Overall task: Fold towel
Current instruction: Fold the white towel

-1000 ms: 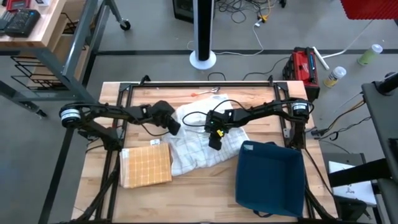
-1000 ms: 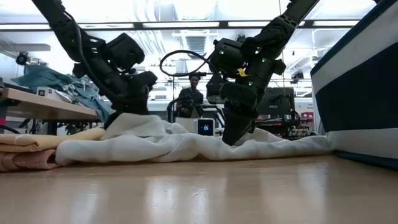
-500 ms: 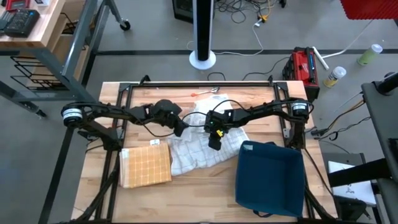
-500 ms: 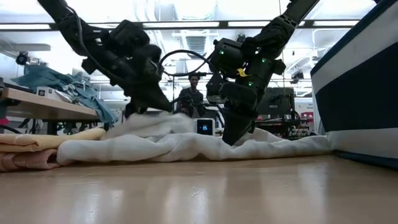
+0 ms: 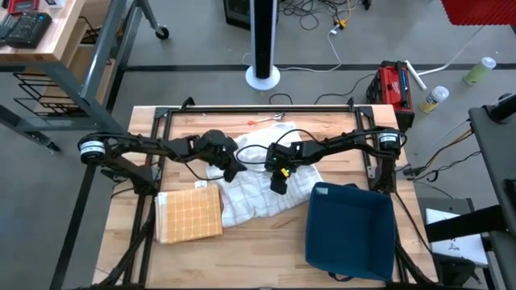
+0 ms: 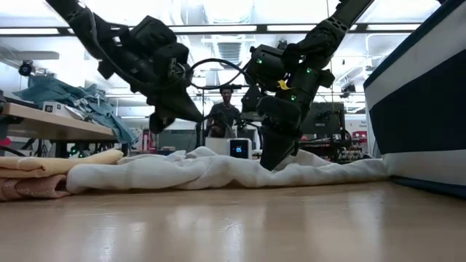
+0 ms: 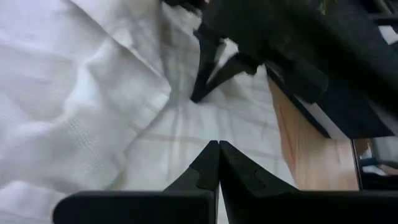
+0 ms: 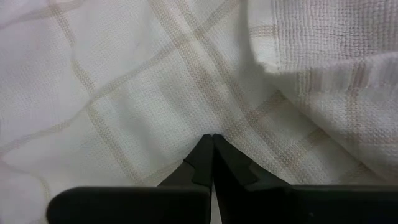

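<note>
We are seeing the white towel (image 5: 262,189), a soft woven cloth with faint tan check lines, lying crumpled in loose folds at the middle of the wooden tabletop (image 5: 266,246), its near edge trailing toward us. The right gripper (image 5: 276,187) is pressing down on it with fingers closed. The left gripper (image 5: 236,171) is hanging just above the cloth, fingers closed on nothing. A folded tan checked towel (image 5: 189,216) is sitting beside its left edge, a dark blue bin (image 5: 351,231) beside its right, leaving bare wood nearest us.
</note>
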Robot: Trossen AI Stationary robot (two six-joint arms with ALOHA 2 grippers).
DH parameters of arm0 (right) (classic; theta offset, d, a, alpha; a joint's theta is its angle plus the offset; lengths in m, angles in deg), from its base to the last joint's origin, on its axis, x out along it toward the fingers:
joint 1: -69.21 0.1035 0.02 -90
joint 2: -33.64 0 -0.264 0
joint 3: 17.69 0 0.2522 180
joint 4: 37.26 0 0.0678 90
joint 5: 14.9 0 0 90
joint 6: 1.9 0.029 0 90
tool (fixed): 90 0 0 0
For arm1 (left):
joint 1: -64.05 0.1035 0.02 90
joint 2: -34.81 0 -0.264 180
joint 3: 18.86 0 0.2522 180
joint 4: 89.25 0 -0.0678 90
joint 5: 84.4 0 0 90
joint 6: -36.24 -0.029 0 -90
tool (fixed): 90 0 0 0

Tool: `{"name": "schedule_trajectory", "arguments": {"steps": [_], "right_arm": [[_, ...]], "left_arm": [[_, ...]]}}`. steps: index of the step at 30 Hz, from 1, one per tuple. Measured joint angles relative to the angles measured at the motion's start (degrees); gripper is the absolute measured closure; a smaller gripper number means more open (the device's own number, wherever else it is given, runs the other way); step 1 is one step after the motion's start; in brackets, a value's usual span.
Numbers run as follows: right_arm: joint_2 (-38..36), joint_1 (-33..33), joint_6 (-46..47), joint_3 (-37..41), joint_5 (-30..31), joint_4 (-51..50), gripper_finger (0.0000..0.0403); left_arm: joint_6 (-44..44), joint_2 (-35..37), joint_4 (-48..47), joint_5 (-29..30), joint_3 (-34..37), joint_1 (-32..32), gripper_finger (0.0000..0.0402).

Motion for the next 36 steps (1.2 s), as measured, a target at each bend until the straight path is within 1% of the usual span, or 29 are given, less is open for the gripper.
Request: {"name": "schedule_trajectory", "arguments": {"steps": [2, 3, 4, 5, 8, 9, 11, 12, 14, 17, 20, 22, 24, 27, 31, 34, 36], "right_arm": [[0.00, 0.00, 0.00, 0.00, -0.03, 0.00, 0.0403], [0.00, 0.00, -0.03, 0.00, -0.03, 0.00, 0.0403], [0.00, 0.00, -0.05, 0.00, -0.03, 0.00, 0.0403], [0.00, 0.00, -0.07, 0.00, -0.03, 0.02, 0.0403], [0.00, 0.00, -0.09, 0.00, -0.04, 0.04, 0.0403], [0.00, 0.00, -0.09, 0.00, -0.04, 0.09, 0.0403], [0.00, 0.00, -0.07, 0.00, 0.01, 0.26, 0.0403], [0.00, 0.00, -0.06, 0.00, -0.02, 0.41, 0.0403], [0.00, 0.00, 0.03, 0.02, 0.00, 0.46, 0.0403], [0.00, 0.00, 1.19, -0.21, -0.12, 0.10, 0.0403], [0.00, 0.01, 1.27, -0.54, -0.29, -0.36, 0.0403], [0.00, 0.00, 0.90, -0.74, -0.29, -0.41, 0.0403], [0.00, 0.00, 0.43, -0.97, -0.30, -0.26, 0.0403], [0.00, 0.00, -0.49, -1.26, -0.30, -0.23, 0.0403], [0.00, 0.02, -1.39, -1.33, -0.46, -0.31, 0.0403], [0.00, 0.02, -1.92, -1.32, -0.49, -0.24, 0.0403], [0.00, 0.02, -2.54, -1.31, -0.49, -0.22, 0.0403]], "left_arm": [[-0.23, 0.85, -2.68, 1.48, -1.13, 0.41, 0.0401], [-0.76, 1.51, -5.53, 3.37, -1.86, 0.60, 0.0401], [-1.47, 2.11, -9.21, 6.61, -2.67, 0.68, 0.0401], [-2.21, 2.52, -13.10, 11.29, -3.72, 0.68, 0.0401], [-2.24, 3.52, -25.53, 28.50, -6.53, 0.70, 0.0401], [-1.76, 3.55, -29.08, 33.36, -7.58, 0.74, 0.0401], [-0.20, 3.62, -36.80, 39.39, -9.69, 1.49, 0.0401], [1.38, 3.63, -41.01, 40.31, -10.85, 2.25, 0.0401], [4.95, 3.61, -48.21, 39.19, -12.69, 4.04, 0.0401], [9.52, 3.59, -56.82, 33.13, -13.33, 6.74, 0.0401], [9.85, 3.97, -57.64, 24.34, -13.02, 8.98, 0.0401], [9.31, 4.03, -58.27, 20.44, -12.33, 9.70, 0.0401], [10.71, 3.98, -58.58, 20.43, -11.90, 9.82, 0.0395], [14.10, 4.01, -59.90, 23.22, -11.31, 9.82, 0.0373], [18.02, 4.01, -59.63, 25.17, -10.22, 9.83, 0.0326], [19.94, 4.01, -57.79, 24.97, -8.71, 9.82, 0.0285], [20.91, 4.01, -55.34, 23.65, -7.38, 9.82, 0.0260]]}}
